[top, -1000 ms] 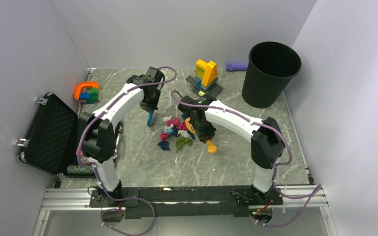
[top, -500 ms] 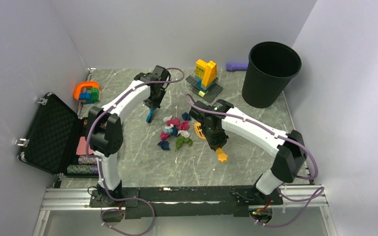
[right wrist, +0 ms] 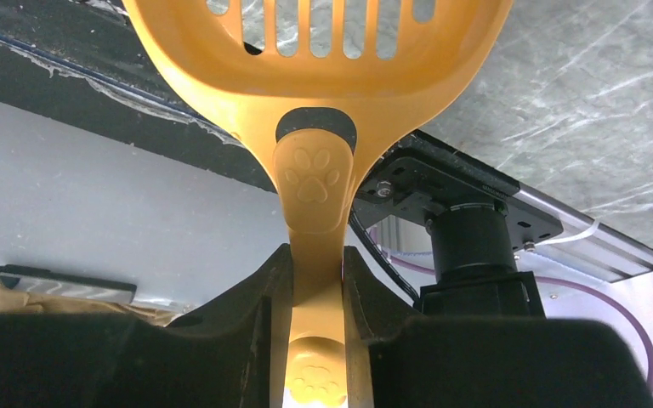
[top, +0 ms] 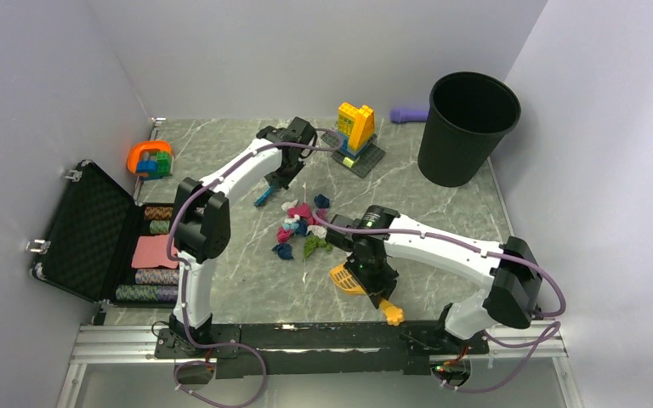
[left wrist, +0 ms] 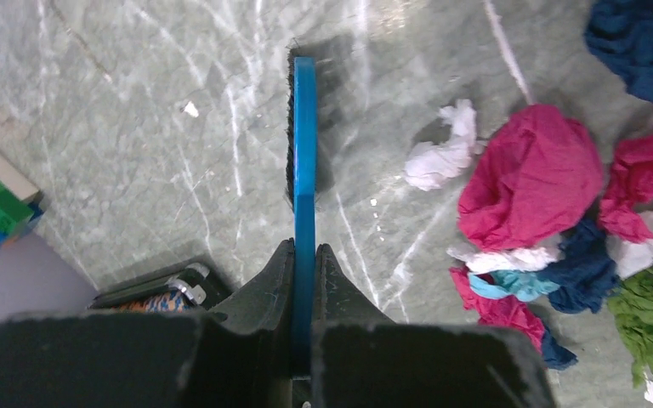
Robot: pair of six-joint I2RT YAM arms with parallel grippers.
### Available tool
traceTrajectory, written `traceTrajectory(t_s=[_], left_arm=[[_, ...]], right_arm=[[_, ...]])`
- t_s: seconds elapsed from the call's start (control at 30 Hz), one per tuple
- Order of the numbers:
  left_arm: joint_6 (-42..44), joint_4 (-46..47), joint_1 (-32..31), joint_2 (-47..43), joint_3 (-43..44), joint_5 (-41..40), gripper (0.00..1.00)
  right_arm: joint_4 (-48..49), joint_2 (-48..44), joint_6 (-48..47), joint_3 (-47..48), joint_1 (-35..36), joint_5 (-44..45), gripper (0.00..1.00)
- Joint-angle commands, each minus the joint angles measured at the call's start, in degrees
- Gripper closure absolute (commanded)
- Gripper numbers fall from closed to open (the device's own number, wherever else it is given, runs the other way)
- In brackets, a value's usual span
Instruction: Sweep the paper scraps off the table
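**Step in hand (judged):** setting brush and scoop on opposite sides of the heap so that it can be swept up.

**Left gripper**: clenched on the rear of the blue brush, which points straight out from the jaws, edge-on to the wrist camera. The brush is at the far-left side of the paper scraps, near a white wad but apart from it.

**Right gripper**: clamped on the handle of the orange slotted scoop. From overhead, the scoop is at the near-right side of the heap, mouth toward it and apart from it. I cannot tell whether its lip touches the table.

**Scraps:** 1 loose heap at mid-table, between the 2 tools.

**Recommendations:**
1. Seat the scoop's lip flat on the table, close against the heap, before the brush moves.
2. Drive the brush toward the scoop in 1 low stroke, bristles in contact throughout.
3. Go slowly, since these light wads would likely scatter or roll past the scoop's sides.
4. Keep the scoop level afterwards, as the smallest bits might drop through its slots.
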Motion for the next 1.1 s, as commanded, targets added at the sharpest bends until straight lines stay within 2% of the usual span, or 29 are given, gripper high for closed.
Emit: traceTrajectory(t_s=[0.0, 0.2, 0.57, 0.8, 1.07], left_arm=[[3.0, 1.4, -0.3, -0.7, 1.1, 8.9, 1.0], [5.8, 1.3, -0.4, -0.2, 2.7, 15.5, 1.0], [7.7, -0.6, -0.6, 1.8, 5.5, 29.9, 1.0], [7.2, -4.6, -0.7, 4.7, 8.3, 33.5, 1.0], [5.1, -6.3, -1.6, 3.1, 6.9, 36.8, 1.0]], right_arm=[[2.1, 2.5, -2.5, 0.9, 0.1, -3.4, 1.0], [5.2, 9.3, -5.9, 3.5, -0.3, -3.1, 1.0], [7.6, 15.7, -11.2, 8.9, -6.9, -2.4, 1.0], [8.3, 21.3, -13.5, 14.3, -8.0, -1.6, 1.0], [8.3, 26.6, -13.6, 19.7, -8.8, 0.6, 1.0]])
